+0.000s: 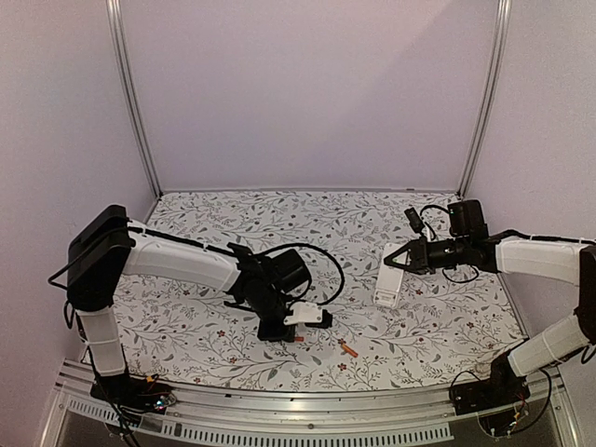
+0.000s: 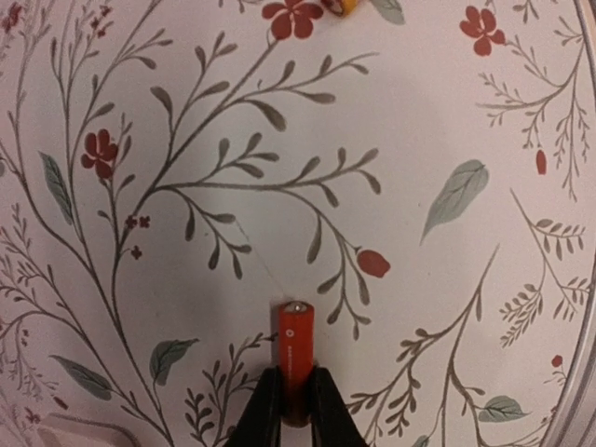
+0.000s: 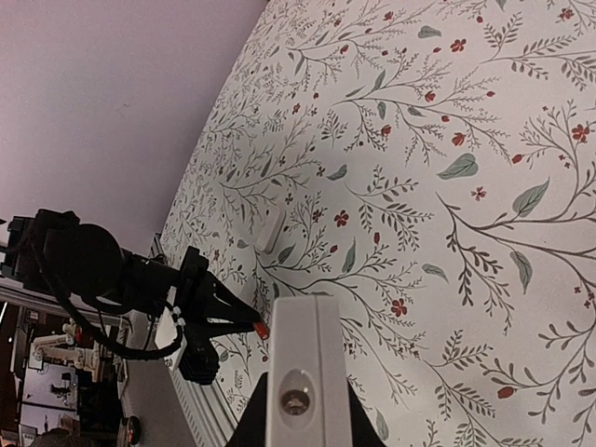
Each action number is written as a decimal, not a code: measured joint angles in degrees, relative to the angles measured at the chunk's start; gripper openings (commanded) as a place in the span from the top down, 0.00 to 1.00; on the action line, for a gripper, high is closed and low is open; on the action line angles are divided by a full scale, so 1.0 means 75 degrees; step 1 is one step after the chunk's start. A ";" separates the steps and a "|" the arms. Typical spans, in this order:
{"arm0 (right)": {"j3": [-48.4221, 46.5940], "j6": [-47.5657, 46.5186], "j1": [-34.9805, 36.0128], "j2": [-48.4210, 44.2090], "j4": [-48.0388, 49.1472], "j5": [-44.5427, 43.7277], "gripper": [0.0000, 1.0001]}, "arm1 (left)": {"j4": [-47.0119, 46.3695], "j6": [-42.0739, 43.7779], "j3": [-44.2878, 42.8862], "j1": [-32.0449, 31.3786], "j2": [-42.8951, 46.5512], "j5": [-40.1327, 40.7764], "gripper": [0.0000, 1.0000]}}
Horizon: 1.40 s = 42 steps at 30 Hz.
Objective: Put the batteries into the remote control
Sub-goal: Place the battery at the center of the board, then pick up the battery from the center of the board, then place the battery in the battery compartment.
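The remote control (image 3: 298, 368) is clamped by one end in the right gripper (image 1: 399, 260), hanging toward the table (image 1: 233, 223) — likely so its back recess can be offered up. The left gripper (image 2: 296, 396) is closed to a narrow gap on one orange battery (image 2: 296, 349), terminal end forward for insertion. The second battery (image 1: 348, 349) lies loose nearby. Print on the held cell is too fine to read.

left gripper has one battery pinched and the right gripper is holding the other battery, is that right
Not quite. The left gripper does pinch a battery, but the right gripper holds the remote control, not a battery; the right wrist view shows this. The other battery lies loose on the table.
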State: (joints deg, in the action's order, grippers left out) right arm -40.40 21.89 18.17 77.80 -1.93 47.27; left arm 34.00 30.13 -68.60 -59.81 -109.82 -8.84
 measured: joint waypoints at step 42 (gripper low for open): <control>-0.1183 0.0749 0.1530 0.1247 -0.0224 0.0143 1.00 | -0.3701 -0.0708 0.0542 -0.0315 0.1798 -0.0938 0.99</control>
State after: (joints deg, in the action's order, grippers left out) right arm -49.28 27.51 29.65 87.15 -3.62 48.34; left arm 6.24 24.82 -64.53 -62.17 -96.33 -15.88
